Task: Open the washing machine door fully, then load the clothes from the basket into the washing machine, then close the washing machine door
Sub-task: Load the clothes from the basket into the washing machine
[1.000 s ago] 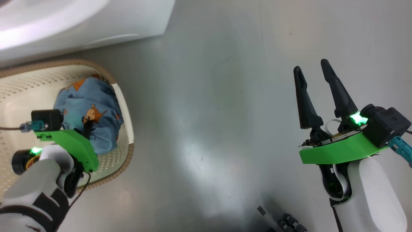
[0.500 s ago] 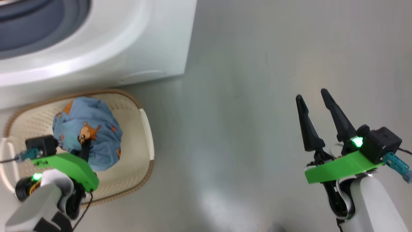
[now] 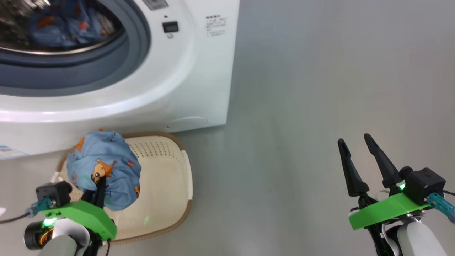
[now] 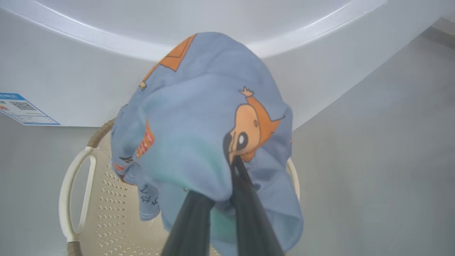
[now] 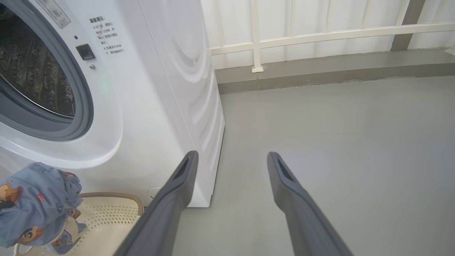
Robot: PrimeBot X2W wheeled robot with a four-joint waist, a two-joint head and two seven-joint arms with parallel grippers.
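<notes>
- Looks to me like the step in hand is hauling a load up to the drum: the left gripper (image 3: pixel 98 186) is clamped on a fold of the blue clothes (image 3: pixel 106 167), and the bundle hangs bunched round its fingers
- To do this well, I'd lift high enough that the dangling hem clears the grey gasket (image 3: pixel 137 46) lip, then push well inside the washing machine (image 3: pixel 199 71) before letting go; otherwise a trailing bit could end up pinched by the door
- It's only a pinch of soft fabric, so I'd go smooth with no jerks or it may slip out
- The right gripper (image 3: pixel 354 138) is spread wide and empty over the bare floor (image 3: pixel 302 106), well off to the machine's right, and I'd leave it there
- The held bundle drapes over the left fingertips, sits above the basket (image 3: pixel 185 209), and is just below and in front of the drum opening
- Another blue piece (image 3: pixel 60 25) lies inside the drum
</notes>
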